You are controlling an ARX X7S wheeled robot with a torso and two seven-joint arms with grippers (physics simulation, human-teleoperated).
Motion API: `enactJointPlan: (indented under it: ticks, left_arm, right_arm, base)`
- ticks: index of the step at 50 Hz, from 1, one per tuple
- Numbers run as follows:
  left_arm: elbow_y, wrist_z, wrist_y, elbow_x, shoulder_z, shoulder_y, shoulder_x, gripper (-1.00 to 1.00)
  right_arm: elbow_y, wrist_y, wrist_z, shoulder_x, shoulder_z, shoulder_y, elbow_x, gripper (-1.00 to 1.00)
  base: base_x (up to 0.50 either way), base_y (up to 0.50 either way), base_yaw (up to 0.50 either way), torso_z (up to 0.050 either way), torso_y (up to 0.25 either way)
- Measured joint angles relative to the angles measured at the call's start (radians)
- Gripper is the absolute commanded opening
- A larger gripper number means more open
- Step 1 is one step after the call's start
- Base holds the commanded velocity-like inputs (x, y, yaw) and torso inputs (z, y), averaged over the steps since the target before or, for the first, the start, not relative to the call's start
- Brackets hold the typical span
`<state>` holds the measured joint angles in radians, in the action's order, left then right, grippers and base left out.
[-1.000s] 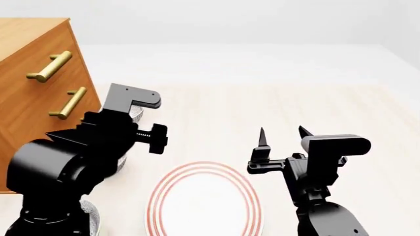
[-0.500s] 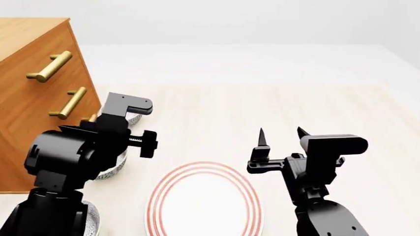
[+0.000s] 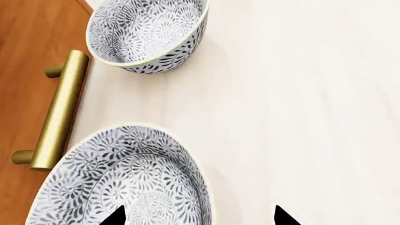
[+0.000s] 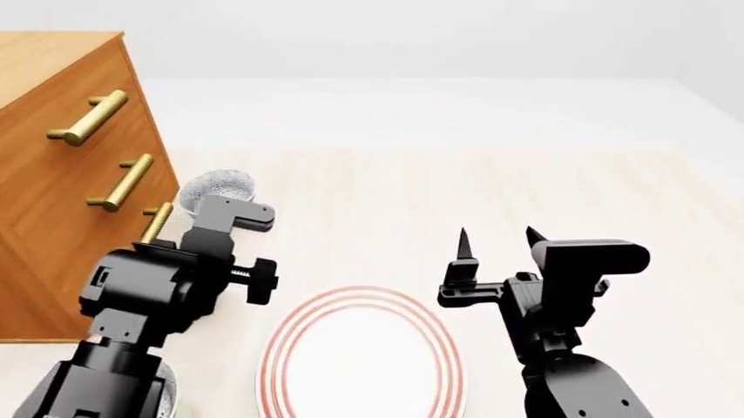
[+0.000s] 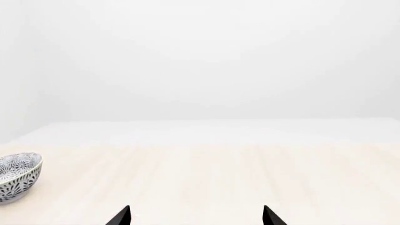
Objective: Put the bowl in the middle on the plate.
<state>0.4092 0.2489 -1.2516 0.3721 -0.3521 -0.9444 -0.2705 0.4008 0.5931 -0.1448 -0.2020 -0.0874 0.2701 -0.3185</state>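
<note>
On the pale table, the bowl sits upright, mouth up, beneath the spread left pincer.

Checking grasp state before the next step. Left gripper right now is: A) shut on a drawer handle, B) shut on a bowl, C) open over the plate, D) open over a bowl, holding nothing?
D: in the left wrist view the left gripper has its fingertips spread apart, one over the near bowl and one beyond its rim, gripping nothing.
</note>
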Motion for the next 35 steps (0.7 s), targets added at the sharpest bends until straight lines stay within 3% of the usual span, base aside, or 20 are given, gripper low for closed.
enactJointPlan:
  ticks: [18,19,35]
  left_arm:
    - [0.113,-0.016,0.069,-0.019,-0.036,0.008,0.013,1.0]
    - [0.115,-0.016,0.071,-0.02,-0.038,0.009,0.013,-1.0]
    - [0.128,-0.021,0.088,-0.023,-0.053,0.016,0.012,-1.0]
  right_arm:
    - [-0.009,-0.013,-0.006,-0.006,-0.003,-0.004,-0.009,1.0]
    - [-0.009,-0.014,-0.007,-0.006,-0.003,-0.005,-0.01,1.0]
    - [-0.01,-0.02,-0.014,-0.011,-0.006,-0.006,-0.018,1.0]
  base:
    - [0.0,0.0,0.0,0.0,0.0]
    - [0.0,0.0,0.0,0.0,0.0]
    - [0.0,0.0,0.0,0.0,0.0]
